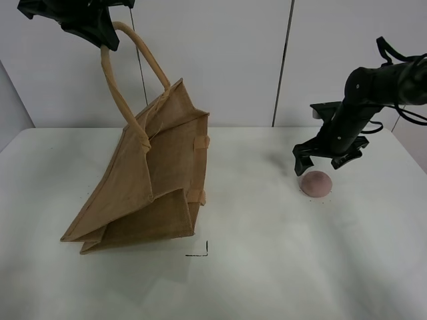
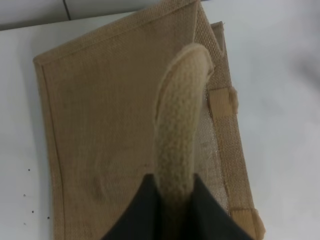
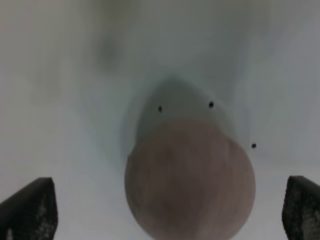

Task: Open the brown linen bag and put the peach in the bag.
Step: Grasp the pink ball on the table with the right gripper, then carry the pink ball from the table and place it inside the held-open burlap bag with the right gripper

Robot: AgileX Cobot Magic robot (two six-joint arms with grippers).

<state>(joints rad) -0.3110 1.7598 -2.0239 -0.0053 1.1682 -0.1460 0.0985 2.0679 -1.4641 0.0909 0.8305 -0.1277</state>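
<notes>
Across the white table [image 1: 267, 280] we work from both sides: on the left the bag [image 1: 150, 180], coarse tan jute with gusseted sides, stands tilted with its base on the surface, hung by one pale rolled handle [image 1: 123, 93] that our left gripper [image 1: 100, 33] clamps tight; whether the mouth gapes enough we cannot tell. Well apart on the right, our right gripper [image 1: 323, 163] hovers just above the peach [image 1: 315, 183], jaws spread wide and empty, one to either side of it. The fruit, small, round, matte dusty pink, rests on the table directly under that gap, so we judge a straight descent and squeeze comes next; being round, it offers no long axis to align with
</notes>
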